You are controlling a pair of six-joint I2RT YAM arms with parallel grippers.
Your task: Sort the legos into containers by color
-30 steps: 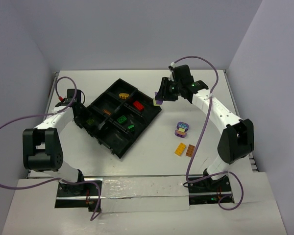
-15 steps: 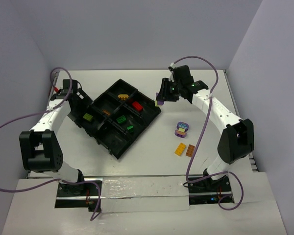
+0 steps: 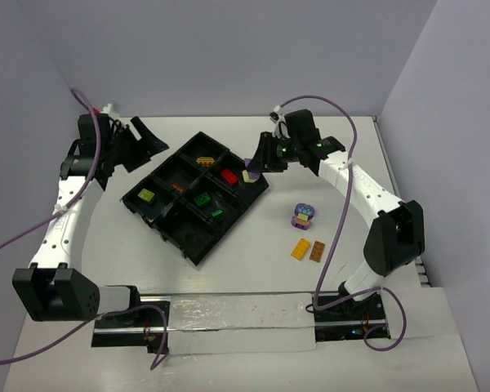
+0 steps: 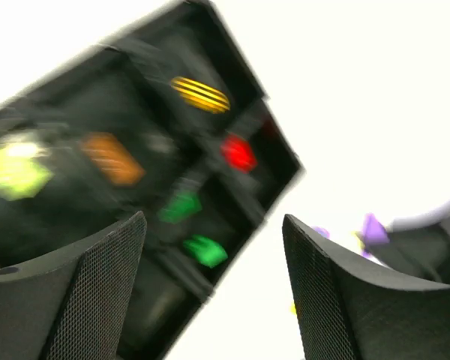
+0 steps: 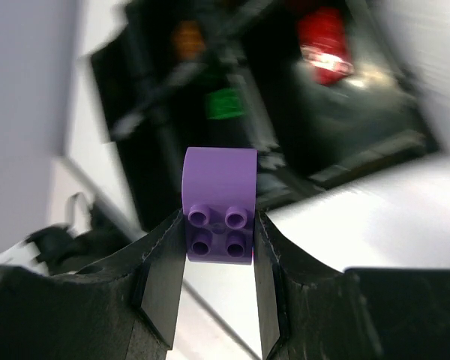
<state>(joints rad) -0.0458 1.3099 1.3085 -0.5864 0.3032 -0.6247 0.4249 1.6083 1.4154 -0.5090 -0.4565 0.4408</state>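
Note:
The black divided tray point(image 3: 188, 233) lies left of centre. Its compartments hold a lime lego point(image 3: 146, 195), an orange-yellow one point(image 3: 205, 158), a red one point(image 3: 229, 175), a brown-orange one point(image 3: 178, 187) and two green ones point(image 3: 202, 198). My left gripper point(image 3: 151, 143) hangs open and empty above the tray's far left side; the left wrist view, blurred, looks down on the tray point(image 4: 75, 97) between its fingers point(image 4: 82, 292). My right gripper point(image 5: 218, 247) is shut on a rounded purple lego point(image 5: 218, 202), studs towards the camera, over the tray's right edge point(image 3: 250, 170).
On the bare table right of the tray lie a purple piece point(image 3: 303, 216) with a paler part on it, an orange-yellow brick point(image 3: 300, 249) and a brown brick point(image 3: 318, 250). Purple cables loop off both arms. Walls close in the table on three sides.

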